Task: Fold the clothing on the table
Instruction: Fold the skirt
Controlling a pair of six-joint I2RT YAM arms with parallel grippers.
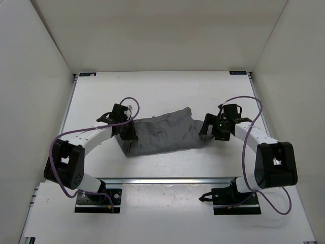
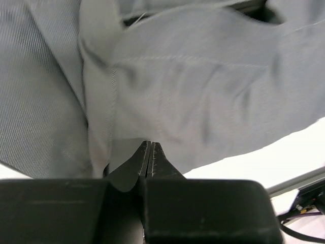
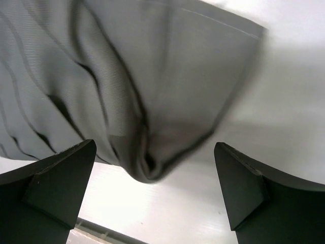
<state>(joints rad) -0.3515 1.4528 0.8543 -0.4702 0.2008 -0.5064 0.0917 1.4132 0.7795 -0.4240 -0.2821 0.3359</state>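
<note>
grey creased clothing [image 1: 161, 133] lies bunched mid-frame on the white table [image 1: 167, 91]. left hand [image 2: 151, 147], at its left end, is clenched, tips against the cloth; right hand [image 3: 155, 146], at its right end, stands released, a cloth corner between its fingers.

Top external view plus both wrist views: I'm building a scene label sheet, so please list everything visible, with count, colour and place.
clothing: one, medium grey, creased, bunched mid-table between the grippers
table: one, white, metal rail edges
walls: white, enclosing the left, far and right sides
cables: two, purple, one looping along each arm
left gripper: one, black, shut, at the clothing's left end
right gripper: one, black, open, over the clothing's right end
arms: two, white and black, bases at the table's near edge
</note>
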